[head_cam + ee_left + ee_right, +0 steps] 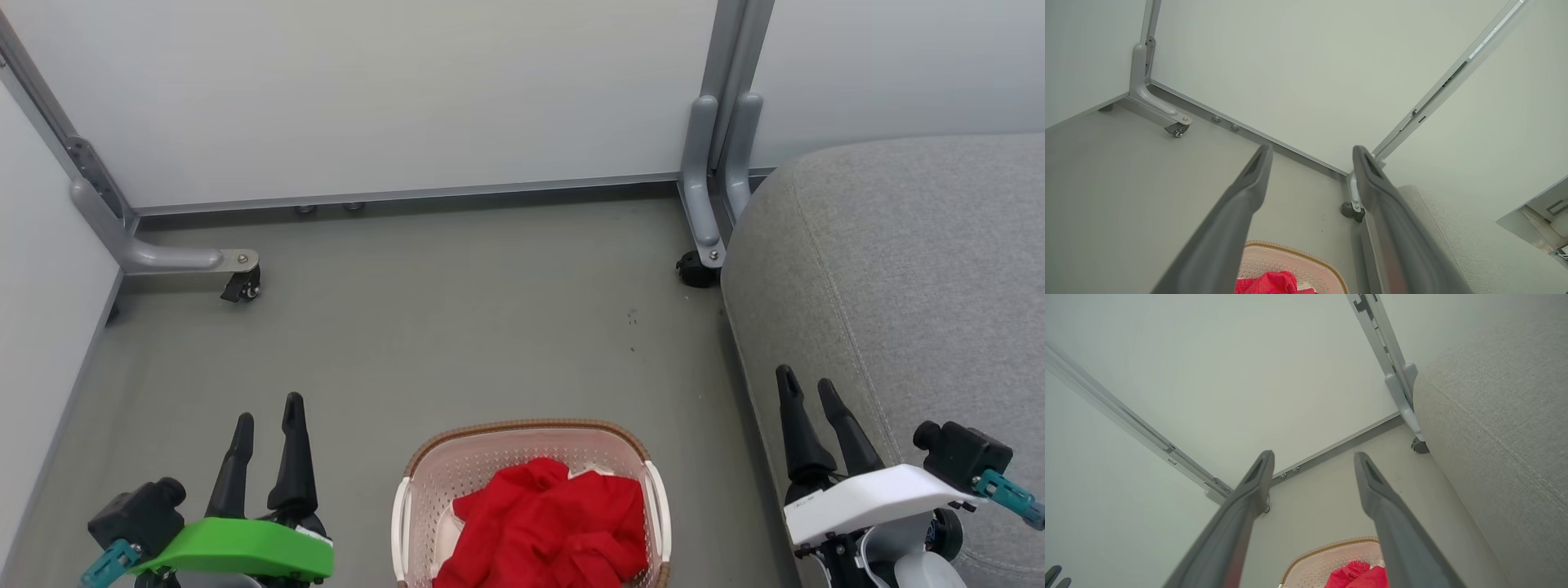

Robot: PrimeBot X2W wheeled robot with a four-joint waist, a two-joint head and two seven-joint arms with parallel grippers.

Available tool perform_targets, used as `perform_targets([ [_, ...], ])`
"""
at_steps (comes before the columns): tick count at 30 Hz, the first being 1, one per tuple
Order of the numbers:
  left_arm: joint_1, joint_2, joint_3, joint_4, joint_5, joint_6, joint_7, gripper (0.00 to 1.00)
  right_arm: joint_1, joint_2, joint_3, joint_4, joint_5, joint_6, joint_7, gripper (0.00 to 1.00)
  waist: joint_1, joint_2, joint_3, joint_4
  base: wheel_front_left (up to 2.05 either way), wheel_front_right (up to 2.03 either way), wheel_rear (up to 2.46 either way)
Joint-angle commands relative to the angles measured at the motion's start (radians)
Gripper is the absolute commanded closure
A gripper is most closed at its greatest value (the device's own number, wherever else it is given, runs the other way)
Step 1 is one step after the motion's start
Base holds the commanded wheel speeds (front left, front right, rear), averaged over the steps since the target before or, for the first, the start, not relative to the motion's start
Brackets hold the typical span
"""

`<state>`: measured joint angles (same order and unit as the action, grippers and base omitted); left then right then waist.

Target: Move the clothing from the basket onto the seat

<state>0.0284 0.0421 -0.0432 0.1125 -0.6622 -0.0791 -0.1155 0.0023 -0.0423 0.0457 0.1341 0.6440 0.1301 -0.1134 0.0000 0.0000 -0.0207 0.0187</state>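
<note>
Starting at seven o'clock in the head view: the left gripper [269,408] is held level, well above the floor [457,327], fingers pointing up-frame, parted by a modest gap and holding nothing. Its own wrist camera confirms it, with daylight between the two dark fingers. It looks like a ready pose to me, flanking the load rather than reaching for it.

Across to six o'clock, and there's the basket [531,425], cream with a brown woven rim, sitting flat on the floor between the two arms. The clothing [555,523] is bundled inside, a crumpled red heap with a flash of white at its far edge, nothing lifted out yet. That puts us at the very start, in my judgement.

Over at four o'clock, the right gripper [806,378] mirrors its partner: fingers apart, empty, held just in front of the cushion's rounded edge. It sits nearest the drop-off, so it seems the natural arm for the transfer.

At three o'clock, the seat [914,269], big grey woven upholstery with a stitched seam curving down its side. It rises beside the basket, close by, so the carry should be short.

The room: smooth grey-green floor with a few dark specks, pale partition panels [408,98] at twelve o'clock, and grey metal frame legs on black casters at nine [241,287] and two [695,269].
</note>
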Motion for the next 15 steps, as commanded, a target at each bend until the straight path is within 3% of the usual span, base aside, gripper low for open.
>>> perform_targets([
  [1, 0.001, 0.006, -0.007, -0.016, 0.039, 0.000, -0.010, 0.00, 0.010, -0.005, 0.006, -0.018, -0.035, 0.001, -0.012, 0.00, 0.0000, 0.0000, -0.002, 0.001, 0.00, 0.00, 0.00],
  [15, 0.025, 0.008, -0.032, -0.039, 0.181, -0.003, -0.047, 0.00, 0.031, -0.007, 0.040, -0.038, -0.190, 0.001, -0.050, 0.00, 0.0000, 0.0000, -0.014, 0.005, 0.00, 0.00, 0.00],
])
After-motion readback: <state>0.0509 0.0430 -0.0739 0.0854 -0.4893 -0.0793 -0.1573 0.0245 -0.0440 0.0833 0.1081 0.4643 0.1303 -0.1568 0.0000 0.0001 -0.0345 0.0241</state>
